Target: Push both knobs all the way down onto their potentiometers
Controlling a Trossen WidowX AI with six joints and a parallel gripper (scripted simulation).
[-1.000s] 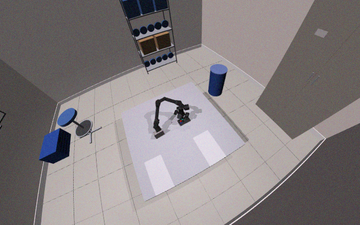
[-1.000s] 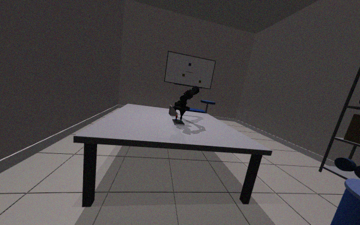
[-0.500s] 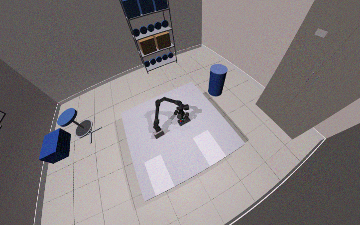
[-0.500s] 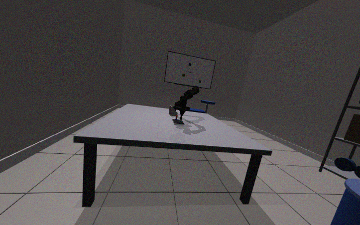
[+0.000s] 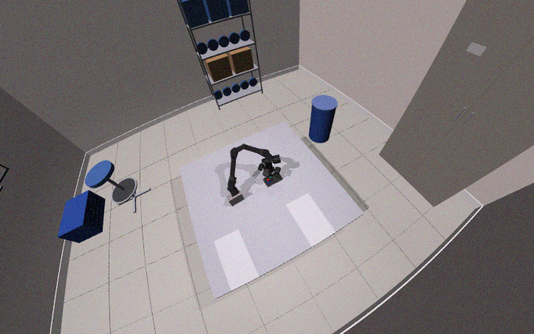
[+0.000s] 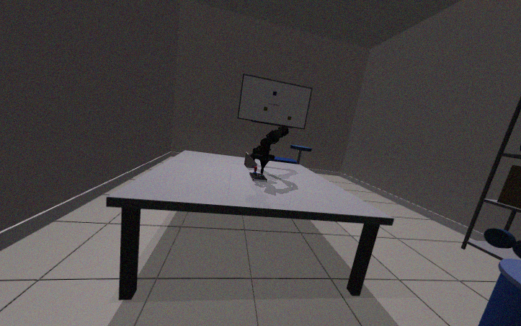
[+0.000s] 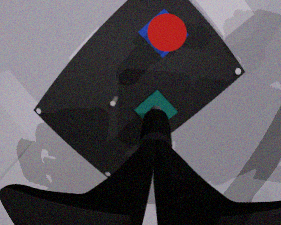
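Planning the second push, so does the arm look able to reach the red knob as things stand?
Probably yes: the red knob looks unobstructed, a little way from the shut gripper.

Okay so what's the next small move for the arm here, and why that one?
Probably press gently straight down: the closed black gripper has its fingertips over the green square potentiometer, while the round red knob is away from them. Whether any knob sits beneath the fingertips is hidden.

In the wrist view, one potentiometer (image 7: 146, 109) sits near the centre of the circuit board (image 5: 276, 179) (image 6: 259, 177) (image 7: 80, 94); another potentiometer (image 7: 143, 32) lies at its twelve o'clock (the round knob (image 5: 268, 180) (image 6: 255, 168) (image 7: 167, 32) above it). The board stands on the table (image 5: 256, 244) (image 6: 197, 186) (image 7: 20, 39).
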